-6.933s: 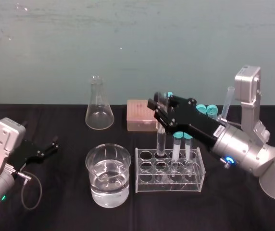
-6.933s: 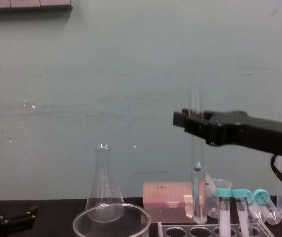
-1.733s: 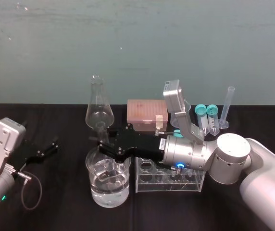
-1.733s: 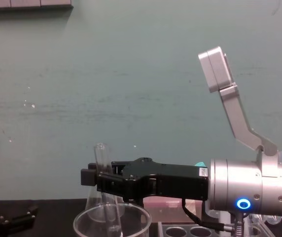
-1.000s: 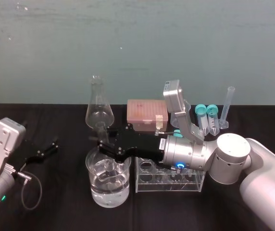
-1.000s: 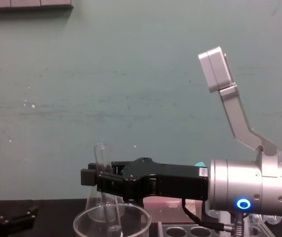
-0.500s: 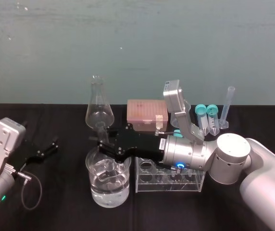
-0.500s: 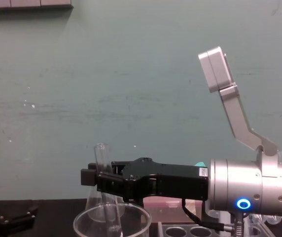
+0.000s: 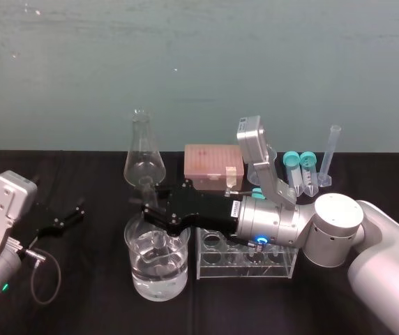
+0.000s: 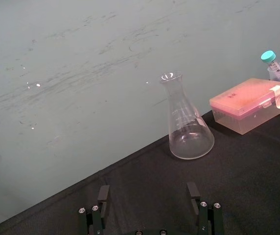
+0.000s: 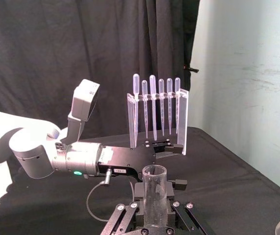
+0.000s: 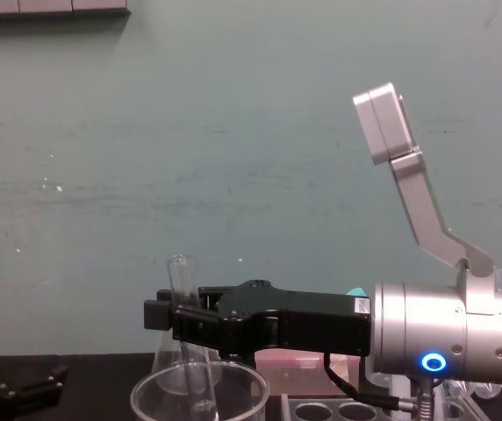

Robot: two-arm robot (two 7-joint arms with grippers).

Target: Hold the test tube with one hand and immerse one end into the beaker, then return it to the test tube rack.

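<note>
1. Since about seven seconds earlier, the right gripper (image 9: pixel 151 208) had carried the tube (image 12: pixel 179 279) from above the rack (image 9: pixel 243 271) over to the beaker (image 9: pixel 141 280); across the last half second nothing shifted.
2. The right gripper reached in from 3 o'clock, and its fingers were closed on the tube's upper part, with the open mouth standing clear above them.
3. The tube stood nearly upright with its round end below the beaker's rim, inside the glass; how far it went into the liquid could not be told.
4. The beaker sat at 9 o'clock of the rack, just beside it.
5. The flask (image 9: pixel 144 162) stood at 12 o'clock of the beaker, and the box (image 9: pixel 206 166) at 12 o'clock of the rack.
6. The left gripper (image 10: pixel 149 203) rested at 9 o'clock of the beaker, well apart, its fingers spread wide and holding nothing.
</note>
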